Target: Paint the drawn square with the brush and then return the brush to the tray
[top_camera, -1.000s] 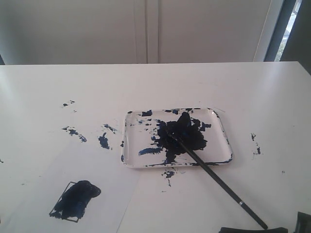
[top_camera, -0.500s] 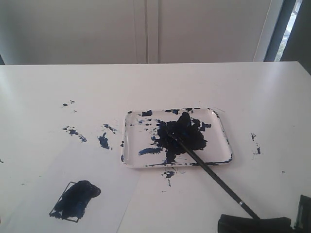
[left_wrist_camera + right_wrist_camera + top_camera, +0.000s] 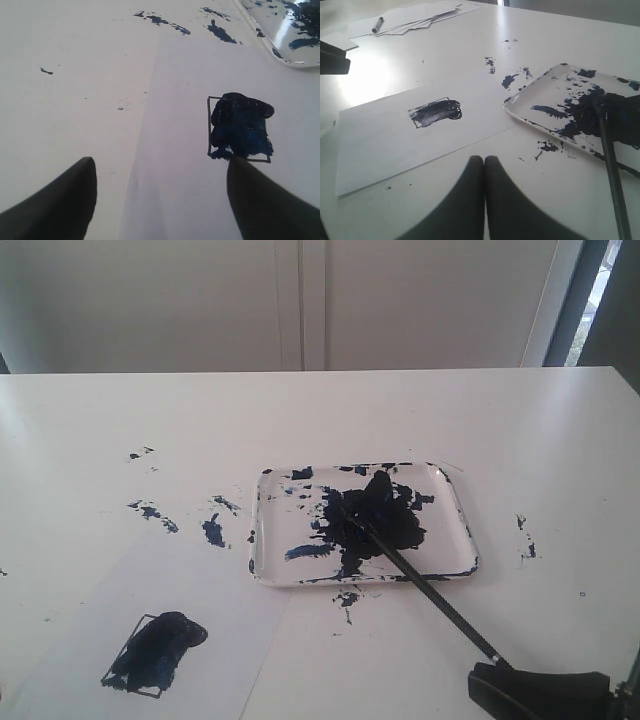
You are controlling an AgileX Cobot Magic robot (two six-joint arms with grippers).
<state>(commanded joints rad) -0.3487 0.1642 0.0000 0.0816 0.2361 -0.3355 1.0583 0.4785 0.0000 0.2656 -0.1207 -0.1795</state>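
Exterior view, left to right: the drawn square [image 3: 155, 652] sits on a sheet of paper [image 3: 200, 590] at the near left, its inside mostly covered in dark paint (one corner of the outline looks bare). The left fingers [image 3: 160, 162] show only in the left wrist view, spread apart and empty above the paper, near the square. Paint specks [image 3: 213, 530] dot the surface [image 3: 100, 440] between paper and tray [image 3: 285, 515]. The brush [image 3: 430, 595] lies with its tip in the tray's paint blob, its handle slanting out over the near rim. The right fingers [image 3: 484, 165] are pressed together, holding nothing, near the handle's outer end. Painting looks done, and the brush seems only half home. To seat it fully, the fingers would have to part first, take the handle low, and slide it inward without tipping the tray. The rim is the obstacle. A marker [image 3: 377, 24] and loose sheets [image 3: 420, 17] lie well apart.
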